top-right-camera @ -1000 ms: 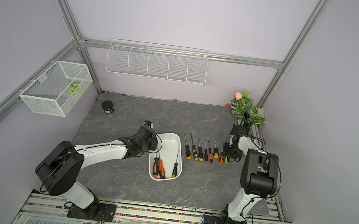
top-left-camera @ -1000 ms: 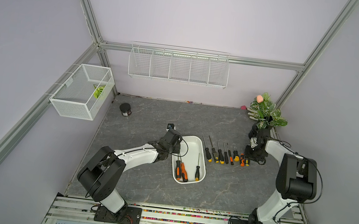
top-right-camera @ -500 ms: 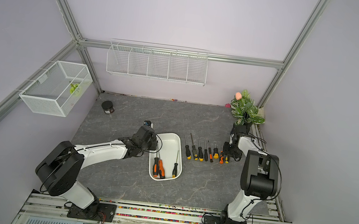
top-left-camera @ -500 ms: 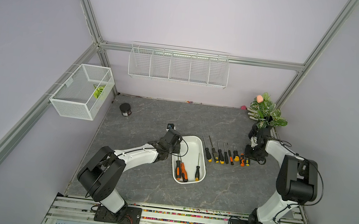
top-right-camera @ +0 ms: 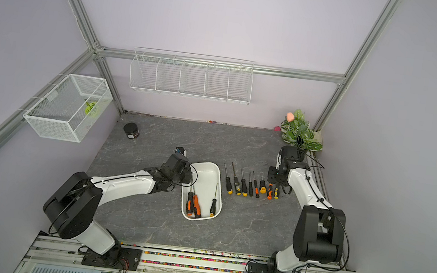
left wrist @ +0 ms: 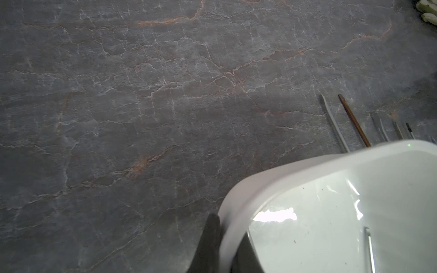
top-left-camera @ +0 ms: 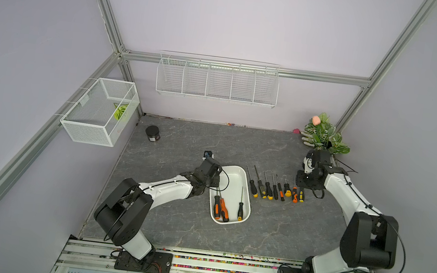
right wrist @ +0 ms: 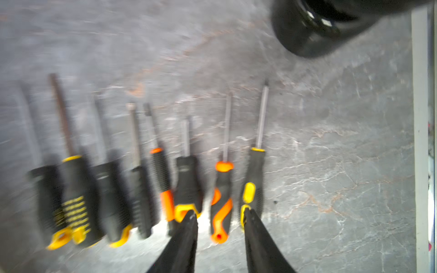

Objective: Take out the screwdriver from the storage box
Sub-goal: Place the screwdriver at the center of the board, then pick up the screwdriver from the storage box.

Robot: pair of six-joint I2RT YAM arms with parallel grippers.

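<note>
A: In both top views, where to look for the storage box [top-left-camera: 237,168] [top-right-camera: 206,164]?

B: Near the middle of the grey table [top-left-camera: 182,138], just beside a row of screwdrivers [top-left-camera: 276,188]. Holds an orange-and-black pair [top-left-camera: 220,209] lying side by side and, apart from them, a black-and-yellow screwdriver [top-left-camera: 240,210]. Left gripper [top-left-camera: 215,181] at the box's rim; right gripper [top-left-camera: 301,184] low over the end of the row farthest from the box.

A: And from the left wrist?

B: Left gripper [left wrist: 228,245] clenched on the box's wall near a corner, one finger [left wrist: 210,236] outside, the other inside. Serves to steady the tub, most likely.

A: From the right wrist?

B: Blurred, yet clear enough: right gripper [right wrist: 220,212] released, jaws apart, straddling the handle end of a swirl-handled screwdriver [right wrist: 221,201] in the row, grasping nothing.

A: Which step, then?

B: Probably the end of one laying-down, with three tools left inside. Next: rise clear of the row, cross to the box, descend on one handle, preferably the black-and-yellow one, lying free of the pair. Keep the left clamp firm.
</note>
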